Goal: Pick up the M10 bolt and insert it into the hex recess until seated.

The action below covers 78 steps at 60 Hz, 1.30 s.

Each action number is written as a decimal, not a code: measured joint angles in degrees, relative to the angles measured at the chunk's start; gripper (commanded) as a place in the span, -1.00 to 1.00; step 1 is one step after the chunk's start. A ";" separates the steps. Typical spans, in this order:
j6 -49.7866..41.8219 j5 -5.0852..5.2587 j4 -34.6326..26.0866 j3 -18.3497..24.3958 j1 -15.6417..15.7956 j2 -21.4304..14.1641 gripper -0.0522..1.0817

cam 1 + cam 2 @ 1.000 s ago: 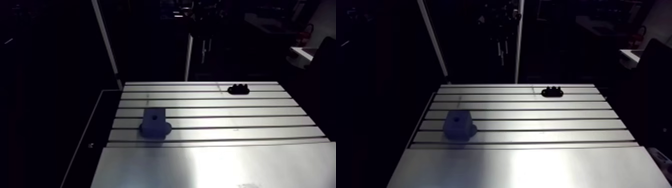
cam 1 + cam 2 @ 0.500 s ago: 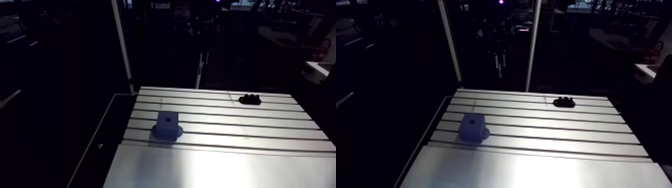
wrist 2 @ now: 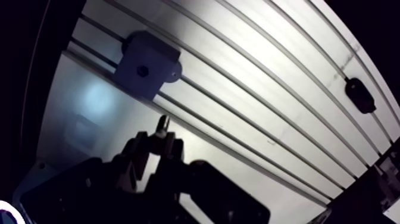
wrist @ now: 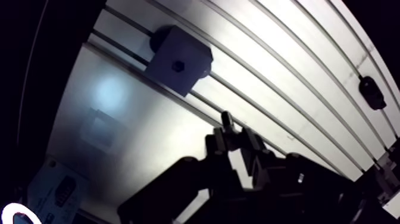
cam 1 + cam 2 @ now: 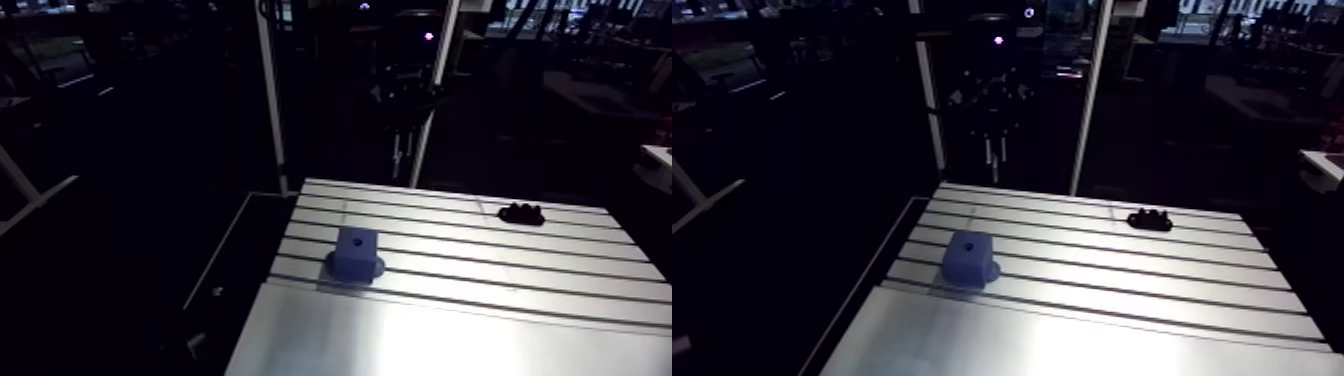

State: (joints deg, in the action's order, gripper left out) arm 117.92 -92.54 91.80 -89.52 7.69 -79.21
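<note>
A blue block [image 5: 355, 255] with a dark recess in its top face stands on the slotted table [image 5: 480, 270], towards its left side. In the wrist view the same block [image 4: 178, 58] lies ahead of the gripper [image 4: 233, 140] and off to one side, well below it. The fingers are closed on a thin dark bolt [image 4: 226, 121], whose end sticks out past the fingertips. The gripper hangs above the table's smooth front plate, apart from the block. It shows in the arm view.
A small black holder [image 5: 521, 212] with three bumps sits near the far right of the table, also seen as the black holder [image 4: 372, 92] in the wrist view. Two pale upright posts [image 5: 272, 100] stand behind the far edge. The table's left edge [image 5: 262, 290] drops into darkness.
The whole arm view has shifted, so the camera has moved with the arm. The blue block and the black holder keep their places on the table.
</note>
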 measured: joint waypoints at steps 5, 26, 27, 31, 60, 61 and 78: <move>0.23 0.01 0.16 -0.51 0.46 -0.01 0.85; 0.38 -0.08 4.48 -4.40 2.36 0.26 0.85; 0.34 -0.09 4.69 -4.55 2.45 0.28 0.85; 0.20 -0.11 5.43 -5.10 2.86 0.36 0.85; -1.29 -0.55 8.96 -7.57 5.10 1.70 0.85; -1.37 -0.57 9.02 -7.60 5.18 1.74 0.85; -3.01 -1.26 10.99 -8.06 6.27 2.62 0.85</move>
State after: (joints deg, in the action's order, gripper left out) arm 114.91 -93.79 102.79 -97.58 13.96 -76.58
